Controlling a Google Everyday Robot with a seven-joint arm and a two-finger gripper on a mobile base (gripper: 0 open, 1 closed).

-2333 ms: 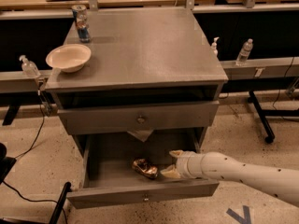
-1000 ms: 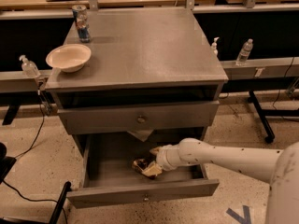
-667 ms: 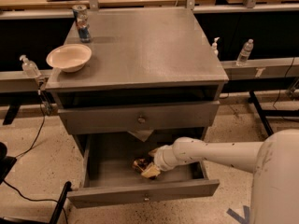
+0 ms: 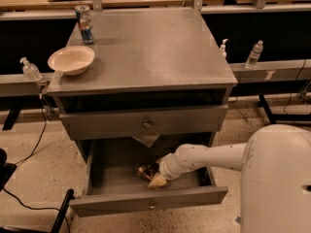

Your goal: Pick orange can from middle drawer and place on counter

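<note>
The orange can (image 4: 144,171) lies in the open middle drawer (image 4: 150,201), near the middle of its floor. It looks golden and crinkled and is partly hidden by my gripper. My gripper (image 4: 154,177) reaches into the drawer from the right on the white arm (image 4: 209,158) and sits right against the can's right side. The counter (image 4: 150,42) is the grey metal top of the cabinet, above the drawer.
A cream bowl (image 4: 71,58) and a tall blue, red and silver can (image 4: 85,24) stand on the counter's left side. A closed drawer (image 4: 145,123) overhangs the open one. Bottles (image 4: 254,54) stand on rails to the right and left (image 4: 30,70). A black cable (image 4: 29,154) runs on the floor.
My gripper has moved left and down from beside the can to right against it. The arm's bulk now fills the lower right.
</note>
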